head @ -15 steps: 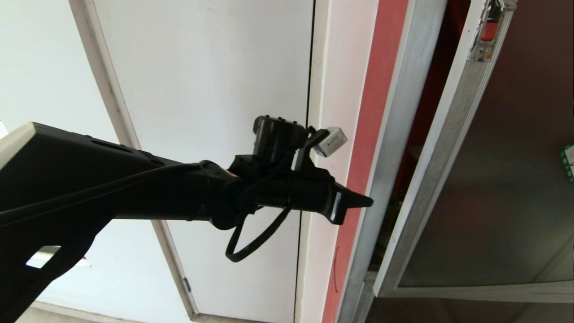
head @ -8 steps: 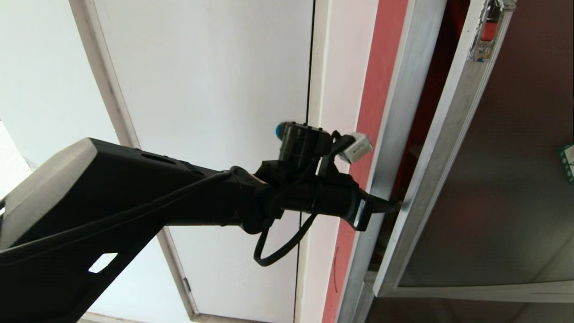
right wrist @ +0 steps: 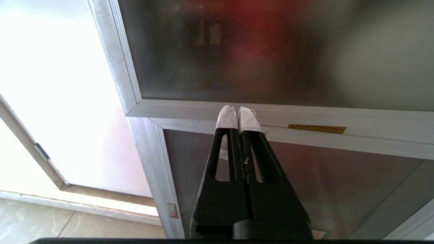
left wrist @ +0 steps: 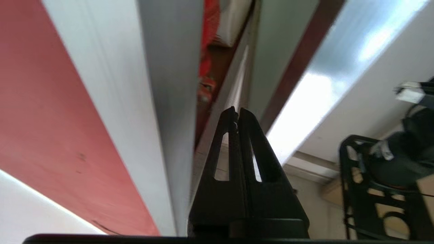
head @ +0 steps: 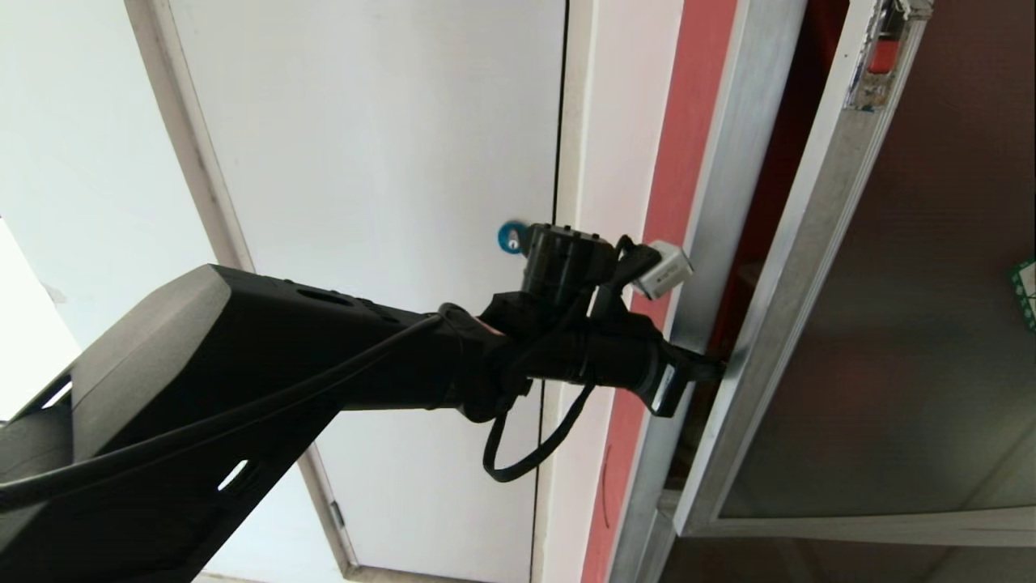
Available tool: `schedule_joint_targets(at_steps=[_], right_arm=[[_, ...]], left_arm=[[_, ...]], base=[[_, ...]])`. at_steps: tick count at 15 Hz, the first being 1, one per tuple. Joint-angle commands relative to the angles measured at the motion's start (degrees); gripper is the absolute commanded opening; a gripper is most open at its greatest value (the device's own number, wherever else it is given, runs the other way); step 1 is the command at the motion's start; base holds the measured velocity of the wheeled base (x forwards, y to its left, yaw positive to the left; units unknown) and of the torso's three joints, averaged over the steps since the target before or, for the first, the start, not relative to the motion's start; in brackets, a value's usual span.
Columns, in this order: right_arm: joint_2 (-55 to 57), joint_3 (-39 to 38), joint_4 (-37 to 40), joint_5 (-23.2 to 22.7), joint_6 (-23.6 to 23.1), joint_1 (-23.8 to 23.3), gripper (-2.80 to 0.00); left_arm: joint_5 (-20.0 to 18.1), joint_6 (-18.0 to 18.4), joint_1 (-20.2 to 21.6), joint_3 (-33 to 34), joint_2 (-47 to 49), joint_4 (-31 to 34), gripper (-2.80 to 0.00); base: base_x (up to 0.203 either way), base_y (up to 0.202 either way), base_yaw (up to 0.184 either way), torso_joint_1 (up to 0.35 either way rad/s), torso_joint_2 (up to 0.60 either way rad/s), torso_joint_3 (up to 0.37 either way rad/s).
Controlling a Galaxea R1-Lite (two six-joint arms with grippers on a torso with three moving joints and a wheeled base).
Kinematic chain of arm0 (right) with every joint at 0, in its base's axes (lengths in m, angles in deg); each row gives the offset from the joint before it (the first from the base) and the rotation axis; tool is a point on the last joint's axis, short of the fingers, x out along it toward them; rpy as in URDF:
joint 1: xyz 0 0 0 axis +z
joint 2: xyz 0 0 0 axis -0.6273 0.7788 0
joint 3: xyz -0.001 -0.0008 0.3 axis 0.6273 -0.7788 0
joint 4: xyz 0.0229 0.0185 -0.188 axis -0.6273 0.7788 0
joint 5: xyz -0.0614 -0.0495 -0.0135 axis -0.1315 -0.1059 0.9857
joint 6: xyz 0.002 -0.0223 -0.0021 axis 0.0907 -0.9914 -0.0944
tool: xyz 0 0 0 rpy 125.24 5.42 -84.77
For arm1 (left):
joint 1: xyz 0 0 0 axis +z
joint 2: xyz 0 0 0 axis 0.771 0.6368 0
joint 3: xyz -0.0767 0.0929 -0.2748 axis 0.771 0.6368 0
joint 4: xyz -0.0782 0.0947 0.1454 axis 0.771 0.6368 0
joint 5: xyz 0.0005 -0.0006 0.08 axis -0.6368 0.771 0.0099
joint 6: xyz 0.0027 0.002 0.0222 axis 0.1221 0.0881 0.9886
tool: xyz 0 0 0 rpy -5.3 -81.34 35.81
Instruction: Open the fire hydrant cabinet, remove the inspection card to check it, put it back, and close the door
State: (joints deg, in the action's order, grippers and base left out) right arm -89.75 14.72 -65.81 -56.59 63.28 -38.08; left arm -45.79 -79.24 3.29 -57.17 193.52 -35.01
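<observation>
Your left gripper (head: 712,370) sits in the gap between the fire hydrant cabinet (head: 712,202) frame and the door (head: 817,243), which stands ajar to its right, free edge running near-vertical. Its fingers (left wrist: 237,118) are pressed together, holding nothing. The right gripper (right wrist: 239,113), also shut, hangs lower by the door's bottom rail

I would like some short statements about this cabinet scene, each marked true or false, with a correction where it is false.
1. The door stands partly open. True.
2. The left gripper has its jaws wide open. False: they are shut.
3. The left gripper's tip is in the gap between the fire hydrant cabinet frame and the door's edge. True.
4. The right gripper holds the inspection card. False: its shut jaws hold nothing; no card is visible.
5. A blue round lock is on the pale panel. True.
</observation>
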Motion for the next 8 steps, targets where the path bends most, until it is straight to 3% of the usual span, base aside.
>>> schedule_joint_targets(at_steps=[1,8], right_arm=[[0.09,0.0,0.0,-0.02,0.0,0.02,-2.8],[0.09,0.0,0.0,-0.02,0.0,0.02,-2.8]], left_arm=[[0.41,0.44,-0.57,-1.07,0.6,-0.11,-2.8],[0.49,0.92,-2.98,-0.74,-0.73,-0.11,-2.8]], base=[[0.0,0.0,0.0,0.0,0.0,0.0],[0.0,0.0,0.0,0.0,0.0,0.0]])
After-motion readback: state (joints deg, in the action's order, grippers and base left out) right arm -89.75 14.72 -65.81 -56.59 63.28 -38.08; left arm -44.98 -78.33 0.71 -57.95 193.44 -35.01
